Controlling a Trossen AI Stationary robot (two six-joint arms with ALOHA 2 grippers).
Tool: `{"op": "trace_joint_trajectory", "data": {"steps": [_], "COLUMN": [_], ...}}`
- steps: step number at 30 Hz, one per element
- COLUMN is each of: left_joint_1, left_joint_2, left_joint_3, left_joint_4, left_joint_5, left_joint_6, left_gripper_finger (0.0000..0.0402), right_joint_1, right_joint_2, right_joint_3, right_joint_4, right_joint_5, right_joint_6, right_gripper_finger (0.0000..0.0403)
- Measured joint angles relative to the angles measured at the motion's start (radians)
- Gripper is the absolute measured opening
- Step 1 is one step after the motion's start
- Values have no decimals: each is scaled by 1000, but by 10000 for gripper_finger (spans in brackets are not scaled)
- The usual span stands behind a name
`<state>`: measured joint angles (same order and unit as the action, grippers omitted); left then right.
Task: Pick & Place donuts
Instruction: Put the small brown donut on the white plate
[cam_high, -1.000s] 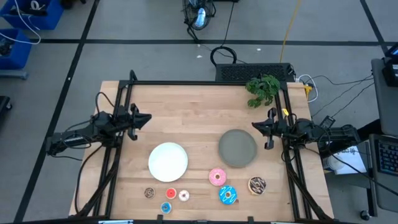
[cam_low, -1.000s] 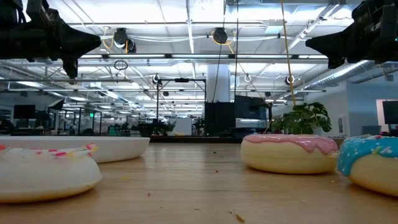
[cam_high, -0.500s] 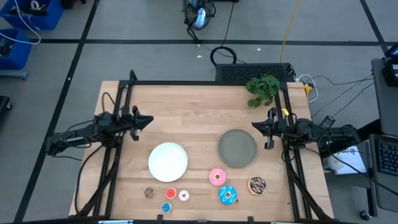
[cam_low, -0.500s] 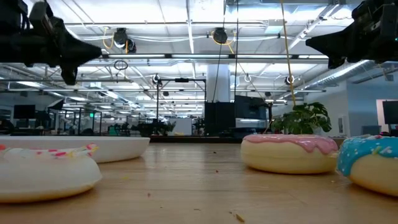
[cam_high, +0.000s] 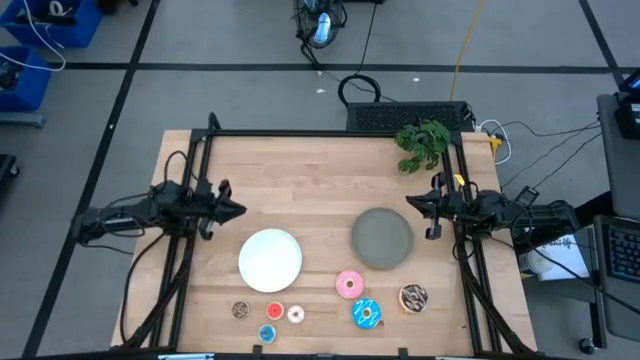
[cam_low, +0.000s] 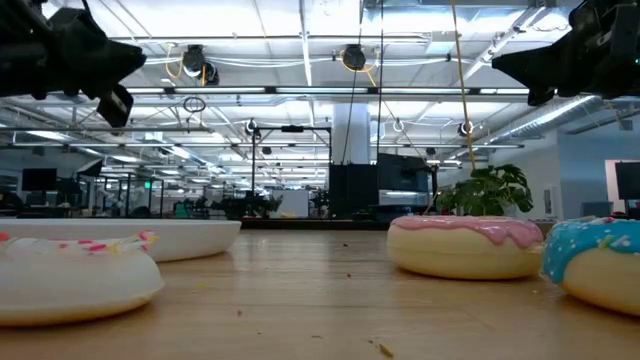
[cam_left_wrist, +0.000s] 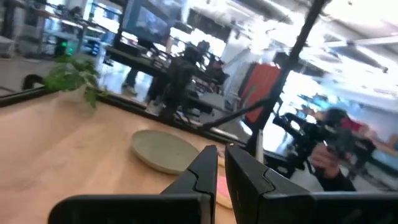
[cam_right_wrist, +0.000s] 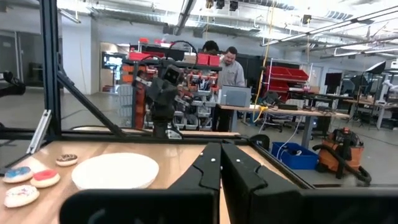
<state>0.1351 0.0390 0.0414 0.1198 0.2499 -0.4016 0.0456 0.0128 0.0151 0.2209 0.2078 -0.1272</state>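
Seven toy ring donuts (cam_high: 349, 285) lie untouched along the wooden table's (cam_high: 300, 170) near edge, below the round white plate (cam_high: 270, 258) and round grey plate (cam_high: 382, 237). Left claw (cam_high: 238, 210), fingers nearly closed and empty, hovers beyond and to the left of the white plate; right claw (cam_high: 409, 202), likewise narrow, waits beside the grey plate. The approach step appears in hand: next, a claw must open and descend over a donut.

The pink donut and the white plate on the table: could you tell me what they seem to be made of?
The pink donut looks like soft foam or rubbery plastic: matte pale body, smooth pink icing with moulded drips, no crumbs, though the look leaves the exact material open. The white plate seems plastic or glazed ceramic, uniformly smooth and white with a low rounded rim; I cannot tell which.
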Motion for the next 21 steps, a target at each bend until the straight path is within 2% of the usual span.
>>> {"op": "trace_joint_trajectory", "data": {"steps": [5,11,14,18,21], "left_joint_1": [-122,-287,-369,-478,-548], "left_joint_2": [106,307,442,641,780], "left_joint_3": [115,373,539,738,857], "left_joint_4": [-39,-285,-527,-815,-978], "left_joint_5": [-128,-340,-418,-537,-542], "left_joint_6": [73,131,62,-128,-254], "left_gripper_finger": [36,36,36,35,35], "right_joint_1": [0,0,0,0,0], "right_joint_2": [0,0,0,0,0], "right_joint_3": [0,0,0,0,0], "right_joint_4": [57,56,18,-38,-38], "right_joint_5": [1,0,0,0,0], "right_joint_6": [6,9,10,10,9], "right_gripper_finger": [0,0,0,0,0]}}
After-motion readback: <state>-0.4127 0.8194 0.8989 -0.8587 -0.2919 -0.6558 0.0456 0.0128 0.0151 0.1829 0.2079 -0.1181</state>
